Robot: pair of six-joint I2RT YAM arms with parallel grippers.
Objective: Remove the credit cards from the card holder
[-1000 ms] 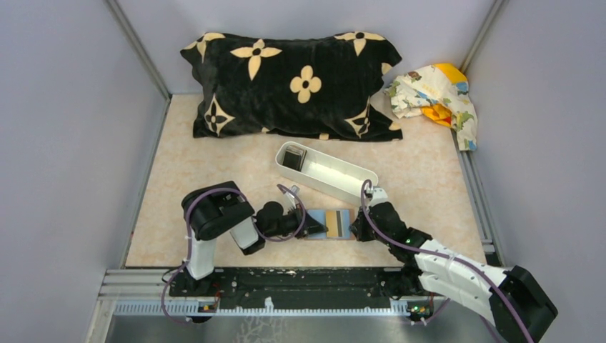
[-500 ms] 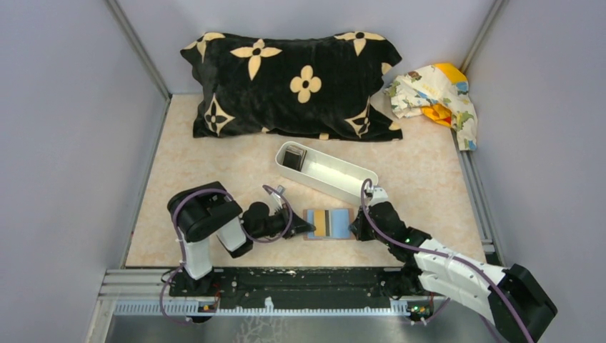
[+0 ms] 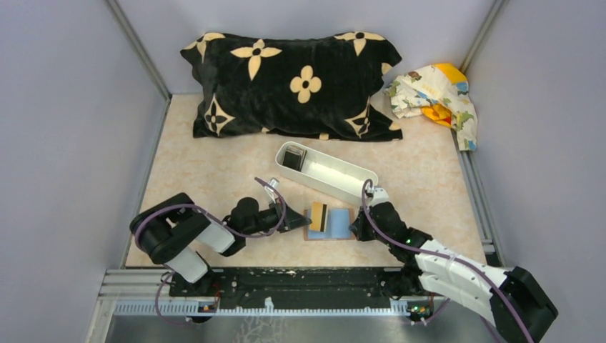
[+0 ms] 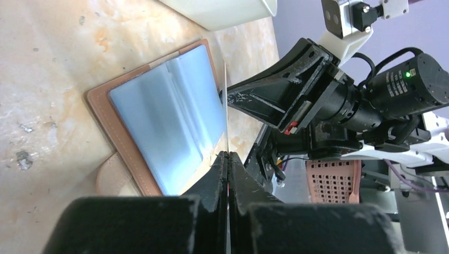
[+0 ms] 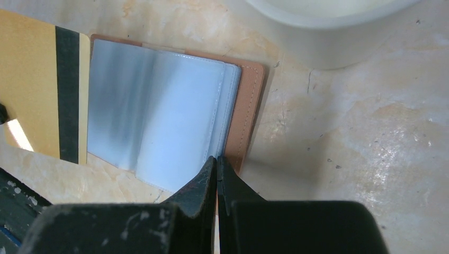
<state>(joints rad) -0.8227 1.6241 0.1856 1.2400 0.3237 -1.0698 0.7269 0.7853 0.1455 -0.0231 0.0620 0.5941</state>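
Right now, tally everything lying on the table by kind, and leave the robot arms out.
Credit cards: 2, the tan-yellow card and the dark card in the tray
Card holder: 1
White tray: 1
Pillow: 1
Patterned cloth: 1
Total: 6

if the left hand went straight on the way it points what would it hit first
Probably the right hand, beyond the card holder that lies open flat just ahead of the left hand, which is shut on a credit card. It should pass above the holder and reach the right hand at the holder's far edge.
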